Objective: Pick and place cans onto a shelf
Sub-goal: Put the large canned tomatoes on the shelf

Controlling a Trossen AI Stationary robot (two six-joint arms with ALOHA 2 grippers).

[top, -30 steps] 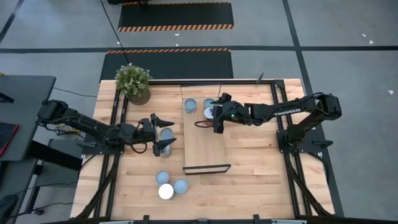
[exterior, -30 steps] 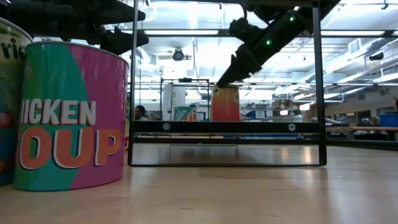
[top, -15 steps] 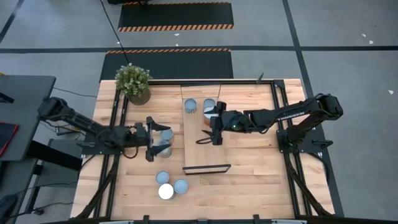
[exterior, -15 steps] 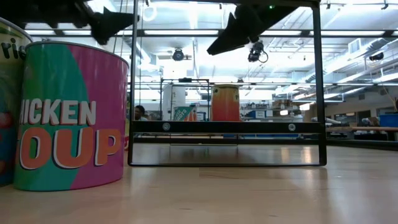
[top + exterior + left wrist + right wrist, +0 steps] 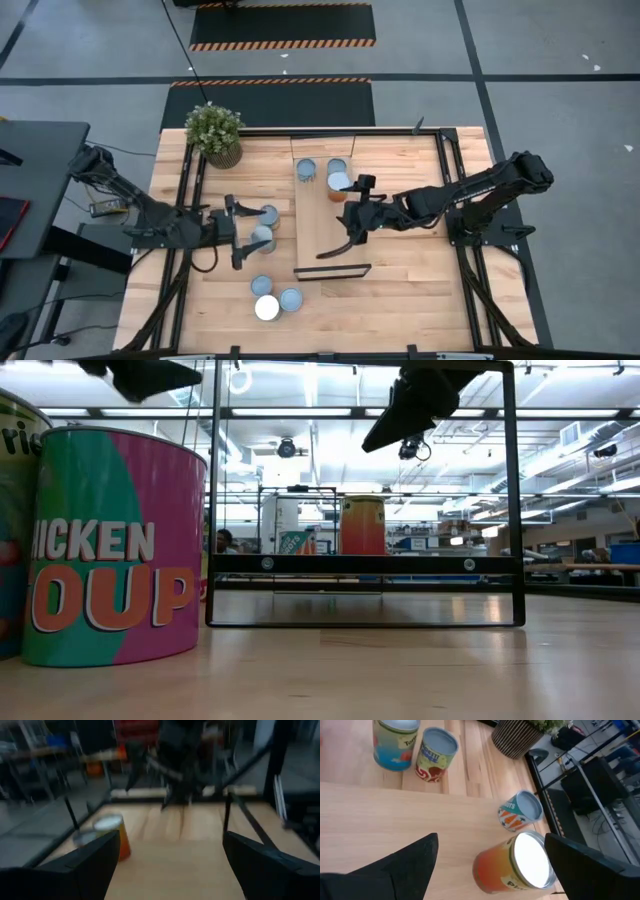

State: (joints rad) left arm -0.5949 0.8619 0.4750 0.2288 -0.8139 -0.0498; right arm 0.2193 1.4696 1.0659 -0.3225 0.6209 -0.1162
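A: From overhead, where do the cans sit?

B: Three stand on the shelf (image 5: 328,215) at its far end: two bluish ones (image 5: 306,170) and an orange can (image 5: 339,184). Two more (image 5: 266,215) stand close together on the table (image 5: 410,270) left of the shelf, and three (image 5: 272,299) cluster near the table's front edge.

A: And the grippers?

B: The left gripper (image 5: 236,231) hovers just left of the middle pair, fingers spread, holding nothing. The right gripper (image 5: 338,244) hangs over the shelf's middle, also spread and empty, clear of the orange can.

A: What does the low view add?

B: It shows what the overhead cannot: a pink and teal can (image 5: 110,545) labelled chicken soup, close to the lens, and the shelf's black frame (image 5: 365,563) with the orange can (image 5: 362,525) standing upright on the board behind it. Both grippers are well above the board there, seen only as dark shapes at the top.

A: The wrist views?

B: The right wrist view looks past its parted fingers (image 5: 395,867) at the orange can (image 5: 517,862), a bluish one (image 5: 520,811) beyond it, and the middle pair (image 5: 415,745) further off. The plant pot (image 5: 517,735) shows too. The left wrist view is blurred; the orange can (image 5: 111,832) and the right arm (image 5: 175,760) are just recognisable.
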